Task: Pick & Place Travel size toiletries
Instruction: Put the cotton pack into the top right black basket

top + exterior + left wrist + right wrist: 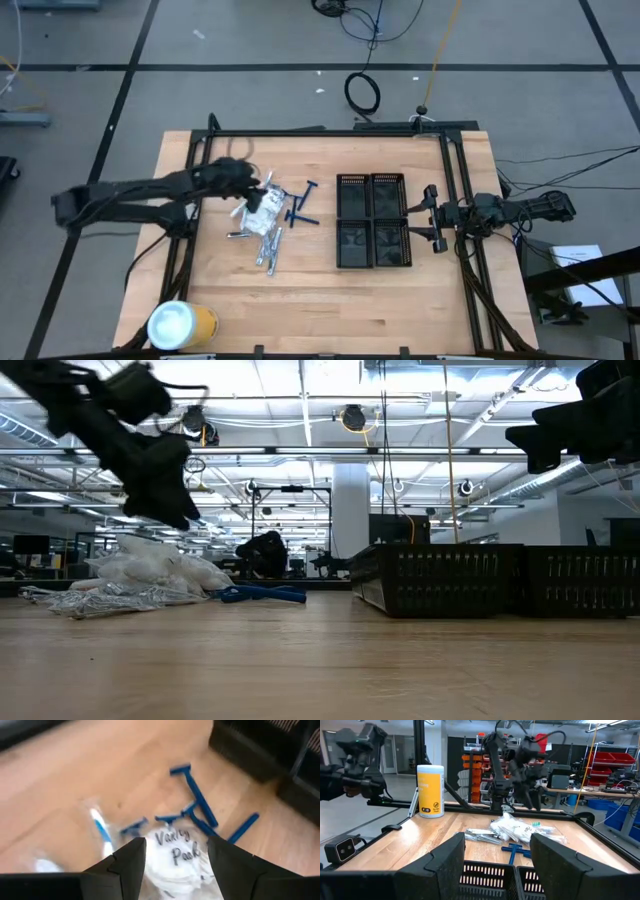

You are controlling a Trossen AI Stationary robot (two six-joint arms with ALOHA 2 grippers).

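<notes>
Crinkly clear-white packet [175, 865] tops toiletries heap on counter [310, 290], beside blue razors [197, 802]. We hang left end effector [175, 862] just above, fingers parted, empty, framing packet for pick. Right end effector [432, 218] waits beside black trays [372, 220], open, empty.

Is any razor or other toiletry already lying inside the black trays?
No: in the high view the black trays hold nothing, and the blue razors and the other toiletries all lie on the table left of them.
</notes>
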